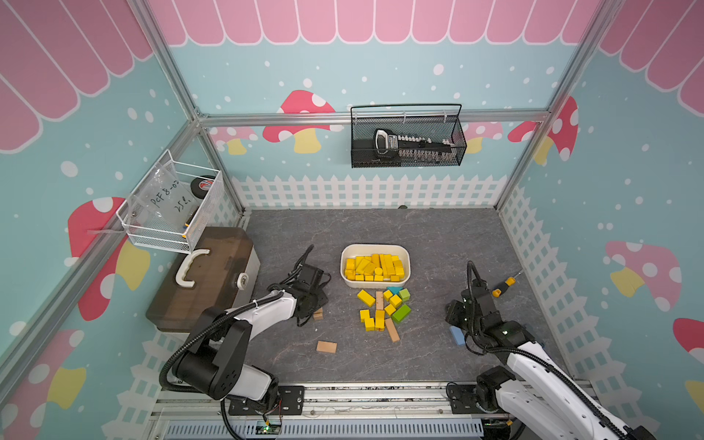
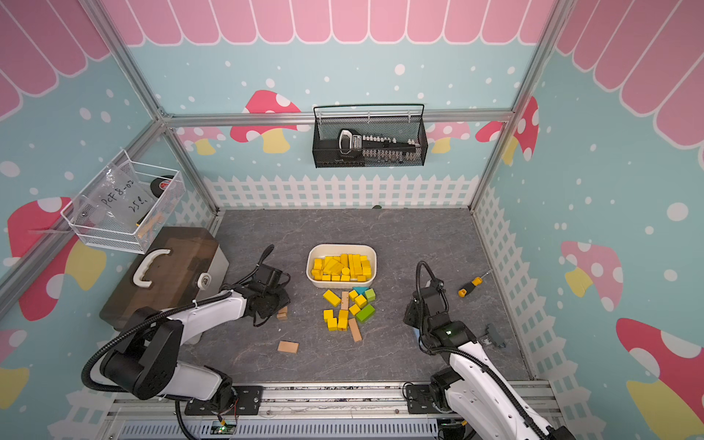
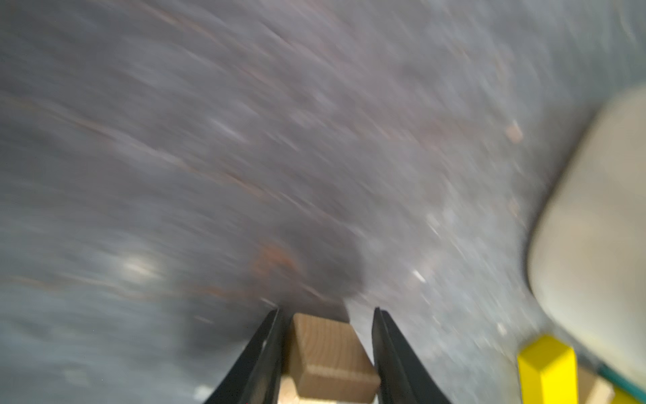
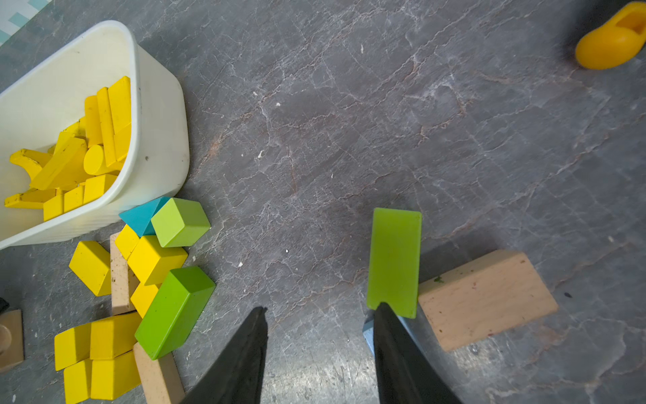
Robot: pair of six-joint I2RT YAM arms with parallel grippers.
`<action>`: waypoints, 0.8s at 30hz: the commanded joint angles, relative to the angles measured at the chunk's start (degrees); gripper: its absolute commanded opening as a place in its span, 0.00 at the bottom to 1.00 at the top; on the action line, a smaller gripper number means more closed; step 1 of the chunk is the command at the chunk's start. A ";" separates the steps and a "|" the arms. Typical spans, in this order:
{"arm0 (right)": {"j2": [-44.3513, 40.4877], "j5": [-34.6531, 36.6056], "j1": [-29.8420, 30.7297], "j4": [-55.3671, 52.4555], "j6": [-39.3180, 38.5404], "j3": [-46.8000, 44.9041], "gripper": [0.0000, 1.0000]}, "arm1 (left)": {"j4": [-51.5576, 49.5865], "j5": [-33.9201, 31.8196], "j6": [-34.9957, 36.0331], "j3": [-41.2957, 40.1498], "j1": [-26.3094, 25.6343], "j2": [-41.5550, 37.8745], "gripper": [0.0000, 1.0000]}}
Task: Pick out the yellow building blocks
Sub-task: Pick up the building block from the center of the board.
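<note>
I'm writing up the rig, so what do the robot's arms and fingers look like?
The left arm and right arm have white shells between chunky black joint housings, with black corrugated cable hoses looping alongside. Their fingers are slim, black, tapered blades. A small green light glows on the right arm.

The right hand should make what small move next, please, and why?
Probably a shift toward the loose yellow blocks beside the white bin: the right hand is open and empty, with only a green piece, a blue block and a tan block near its fingertips.
</note>
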 commanded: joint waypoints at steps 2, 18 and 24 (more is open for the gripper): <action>-0.51 0.28 -0.42 0.21 0.34 -0.66 0.49 | 1.10 2.06 -4.52 3.02 -4.60 4.84 0.41; 0.59 -0.07 -0.42 0.62 0.07 -0.36 0.49 | -10.13 4.46 19.30 10.46 -10.75 -4.18 0.60; 1.18 -0.15 -0.42 0.84 0.03 -0.18 0.49 | -10.05 6.62 21.58 12.41 -16.60 -1.56 0.60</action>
